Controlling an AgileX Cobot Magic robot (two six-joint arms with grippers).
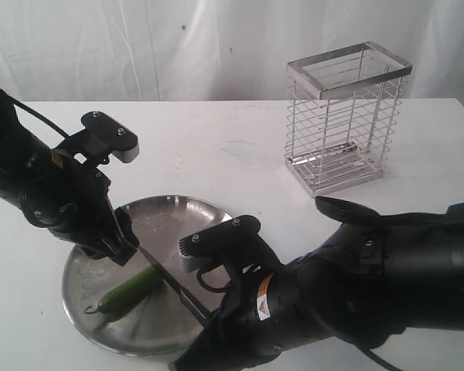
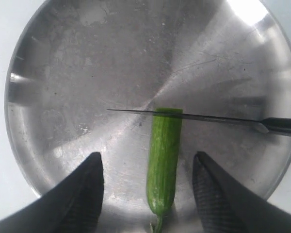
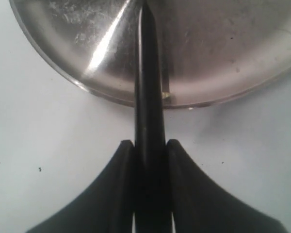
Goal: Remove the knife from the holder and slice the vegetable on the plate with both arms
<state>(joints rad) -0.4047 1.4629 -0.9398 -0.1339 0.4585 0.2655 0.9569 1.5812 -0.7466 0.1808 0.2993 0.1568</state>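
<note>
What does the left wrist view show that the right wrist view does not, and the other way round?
Only the left wrist view: the vegetable, lying between the open jaws of the left tool, with the knife blade at its cut end. Only the right wrist view: the right tool shut on the knife handle. Both: the knife, the plate and the white table.

This looks like a robot test room, not a real kitchen: a plain white table (image 1: 216, 154), a white cloth (image 1: 139, 46) hanging behind, and two black robot arms (image 1: 387, 282).
</note>
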